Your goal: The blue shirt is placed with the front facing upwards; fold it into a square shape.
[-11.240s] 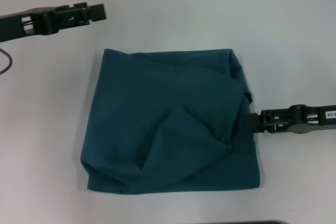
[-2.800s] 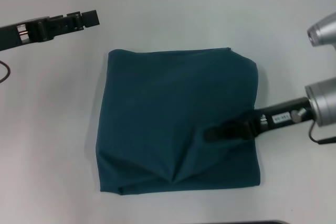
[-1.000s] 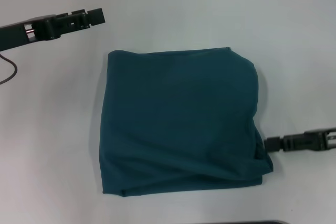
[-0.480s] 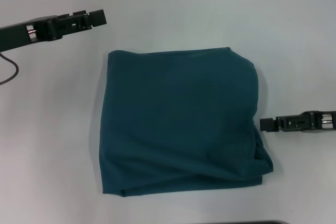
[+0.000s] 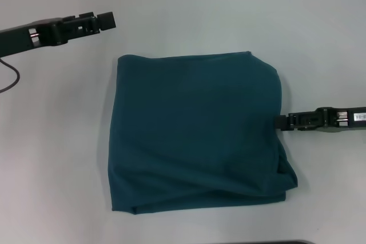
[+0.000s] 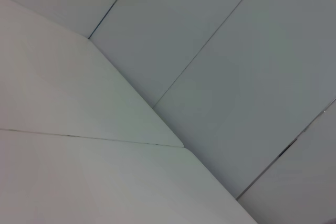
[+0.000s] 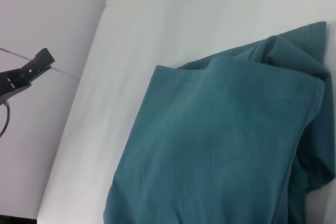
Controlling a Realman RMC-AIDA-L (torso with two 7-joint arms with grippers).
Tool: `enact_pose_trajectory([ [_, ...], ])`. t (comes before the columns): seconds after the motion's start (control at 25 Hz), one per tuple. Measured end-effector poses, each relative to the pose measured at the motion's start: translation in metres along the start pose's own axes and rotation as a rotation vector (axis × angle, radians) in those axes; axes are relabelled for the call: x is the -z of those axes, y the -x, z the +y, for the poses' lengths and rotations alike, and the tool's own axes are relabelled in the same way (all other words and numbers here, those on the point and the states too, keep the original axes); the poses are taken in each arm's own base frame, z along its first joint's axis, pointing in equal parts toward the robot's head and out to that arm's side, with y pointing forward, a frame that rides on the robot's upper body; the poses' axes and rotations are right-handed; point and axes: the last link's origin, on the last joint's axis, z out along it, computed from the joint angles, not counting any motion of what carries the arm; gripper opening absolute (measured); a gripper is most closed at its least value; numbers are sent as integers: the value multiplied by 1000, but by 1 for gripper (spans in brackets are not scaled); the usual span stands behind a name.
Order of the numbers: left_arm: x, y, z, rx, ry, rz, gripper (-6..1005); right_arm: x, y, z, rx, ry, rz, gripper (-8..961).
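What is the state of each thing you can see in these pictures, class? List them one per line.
blue shirt: folded into a rough square, plain side up, lying flat on the table, bunched at its near right corner.
right gripper: at the shirt's right edge, low over the table.
left gripper: held apart from the shirt, beyond its far left corner, holding nothing.
white table: bearing the shirt.

soft even light, faint shadows
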Motion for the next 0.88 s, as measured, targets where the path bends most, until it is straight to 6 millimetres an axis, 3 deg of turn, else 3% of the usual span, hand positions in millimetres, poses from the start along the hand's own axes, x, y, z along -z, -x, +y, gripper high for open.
enact_pose_trajectory([
  [0.4,2,2,-1,4,-3,0,951,1,5,-5,-7,-33,-24,493],
  [0.88,1,4,-1,16,4,-2,951,-12,15,1,18,-27,-30,461],
])
